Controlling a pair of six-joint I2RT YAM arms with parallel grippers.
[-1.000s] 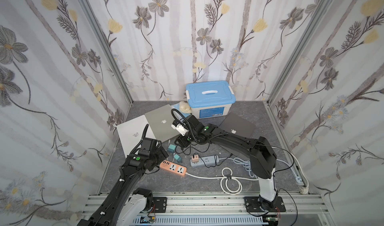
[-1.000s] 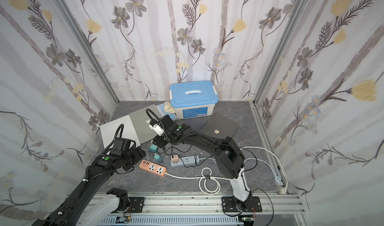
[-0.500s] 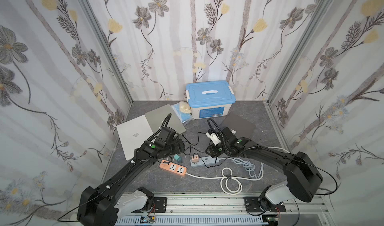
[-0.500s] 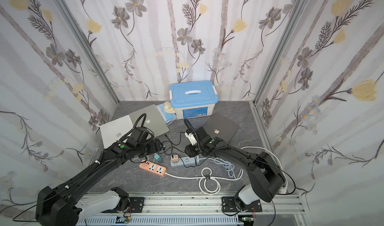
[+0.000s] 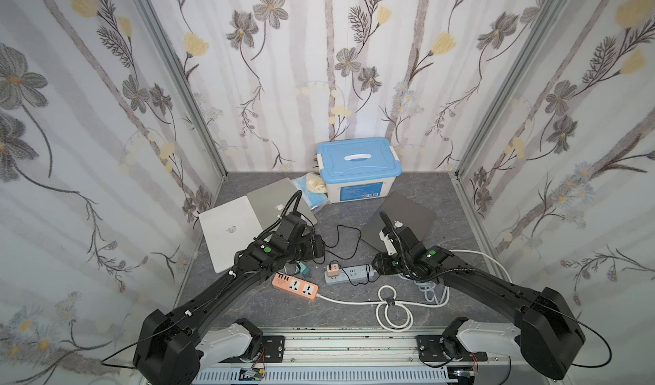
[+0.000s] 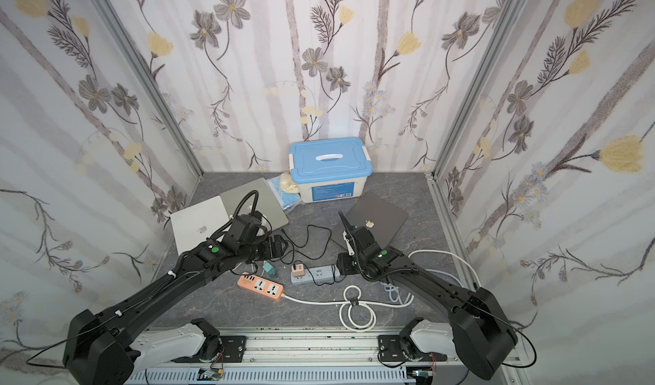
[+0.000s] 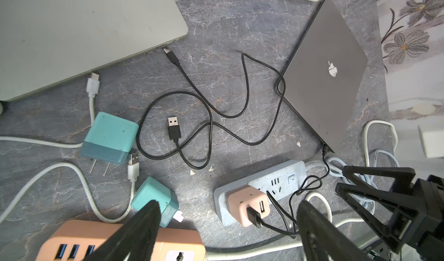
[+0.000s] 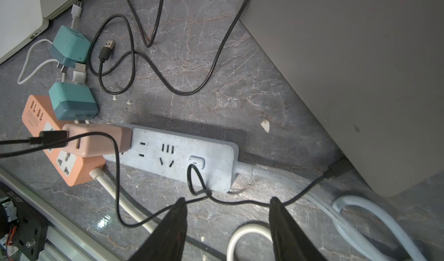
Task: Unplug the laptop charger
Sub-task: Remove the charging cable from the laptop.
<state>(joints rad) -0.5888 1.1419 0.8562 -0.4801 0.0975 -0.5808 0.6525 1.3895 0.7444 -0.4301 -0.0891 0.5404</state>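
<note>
The pink charger (image 7: 247, 204) is plugged into the left end of the pale blue power strip (image 8: 182, 156), which lies near the middle of the counter (image 5: 269, 309), toward its front edge. A thin black cable (image 8: 240, 202) runs from the charger's face, loops over the strip and ends in a black connector (image 8: 338, 168) seated in the edge of the dark grey laptop (image 8: 348, 67), which sits closed toward the counter's right edge.

The left claw (image 7: 229, 202) is spread wide and holds nothing; in its wrist view the charger shows between the two fingers, below them. The right claw (image 8: 227, 199) is partly spread above the counter just beside the strip's corded end. The black cable passes under its tips, and nothing is pinched.

Left of the strip lie an orange power strip (image 5: 296, 287) and two teal plug adapters (image 7: 109, 137) (image 7: 153, 197), both unplugged with prongs showing. A loose black USB lead (image 7: 174, 127) coils on the bare stone between them and the dark laptop. Two silver laptops (image 5: 230, 234) (image 5: 273, 202) overlap near the left edge, and a blue-lidded box (image 5: 358, 160) stands at the middle of the back edge
</note>
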